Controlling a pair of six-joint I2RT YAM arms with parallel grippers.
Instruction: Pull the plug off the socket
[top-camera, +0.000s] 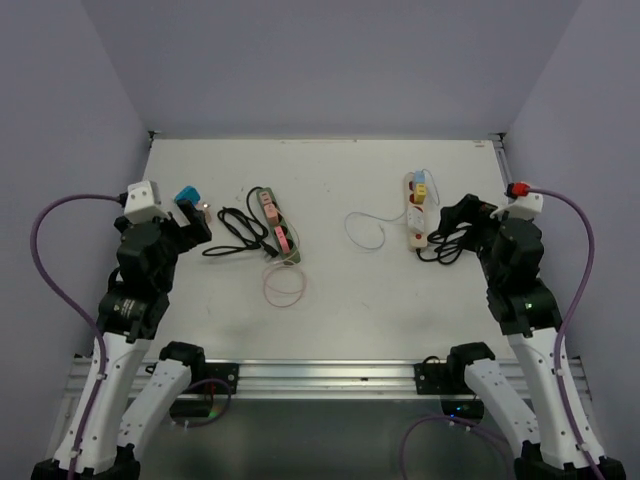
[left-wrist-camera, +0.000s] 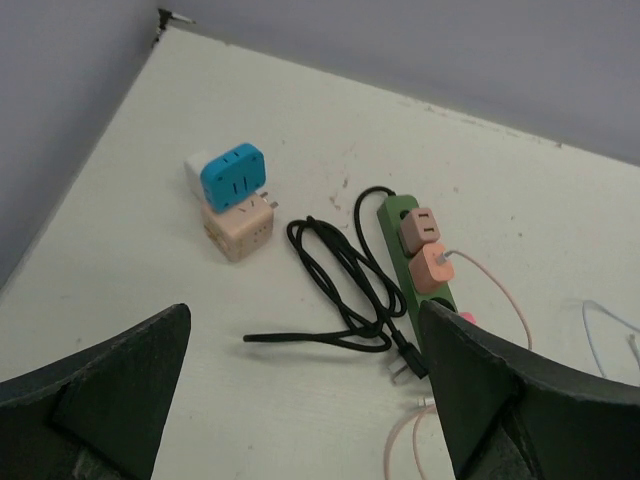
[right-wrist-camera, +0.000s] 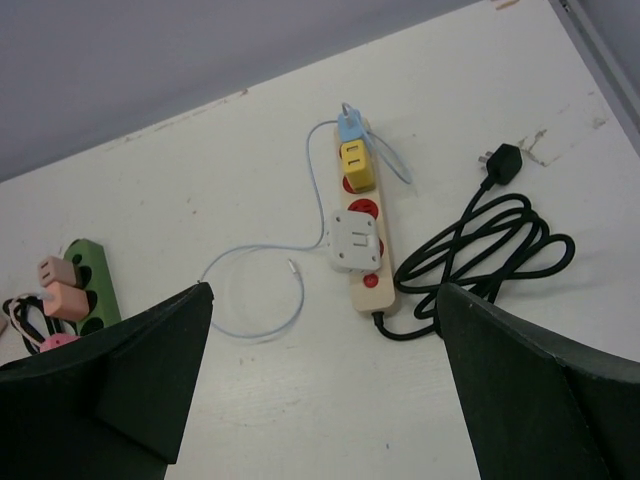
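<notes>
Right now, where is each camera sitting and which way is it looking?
Top external: high behind the arms, looking down at the table; left arm and right arm show, bases at bottom.
Left wrist: on the left arm, facing the green power strip and blue adapter; open left jaws frame the bottom.
Right wrist: on the right arm, facing the cream power strip; open right jaws frame the bottom.
Shared: both wrist views show the green power strip.

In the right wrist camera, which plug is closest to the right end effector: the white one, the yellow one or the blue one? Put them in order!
1. white adapter: low on the cream power strip, nearest the right end effector.
2. yellow plug: further up the strip.
3. blue plug: at the strip's far end, just beyond the yellow one.
</notes>
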